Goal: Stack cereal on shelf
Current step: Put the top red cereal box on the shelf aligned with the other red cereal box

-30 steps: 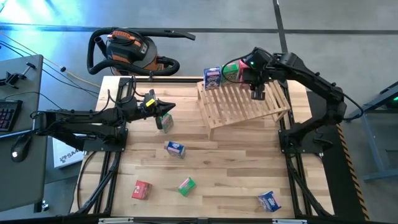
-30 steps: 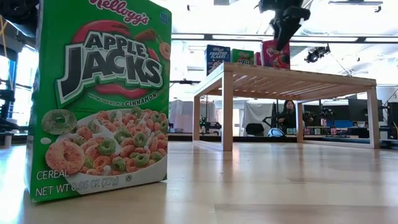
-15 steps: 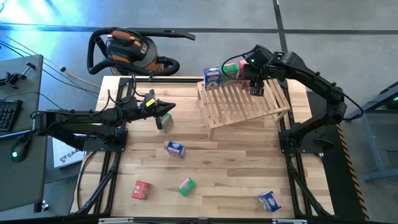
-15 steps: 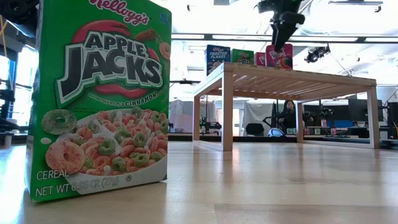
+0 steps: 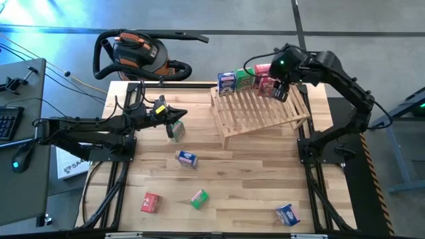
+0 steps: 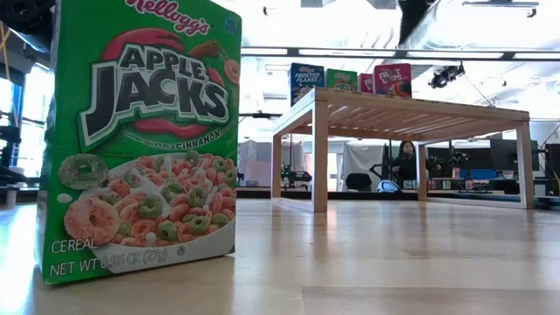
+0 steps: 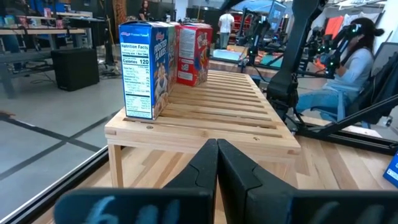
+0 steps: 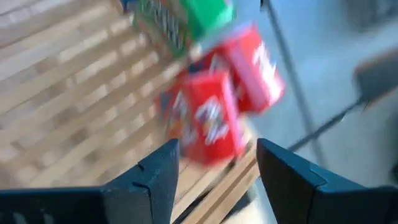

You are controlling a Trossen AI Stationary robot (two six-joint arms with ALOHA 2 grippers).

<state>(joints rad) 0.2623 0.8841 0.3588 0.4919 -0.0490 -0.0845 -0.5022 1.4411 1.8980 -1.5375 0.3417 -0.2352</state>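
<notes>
The slatted wooden shelf (image 5: 262,109) stands at the table's far right. Along its far edge stand a blue box (image 5: 227,81), a green box (image 5: 245,79) and two red boxes (image 5: 267,85), also seen in the low view (image 6: 393,80). My right gripper (image 5: 279,91) is open, just right of the nearer red box (image 8: 208,121), which stands beyond its fingertips in the wrist view. My left gripper (image 7: 217,149) is shut with nothing between its fingers and hovers left of the shelf, above a green box (image 5: 176,130) that stands on the table.
Loose boxes lie on the near half of the table: blue (image 5: 187,159), red (image 5: 151,202), green (image 5: 199,198) and blue (image 5: 287,214). A large green Apple Jacks box (image 6: 140,131) fills the low view's left. A vacuum cleaner (image 5: 136,53) sits beyond the far edge.
My right gripper carried a red box to the shelf's far edge, beside the other red box, let it go and moved up and toward the table's right. The box now stands upright on the shelf on its own.
</notes>
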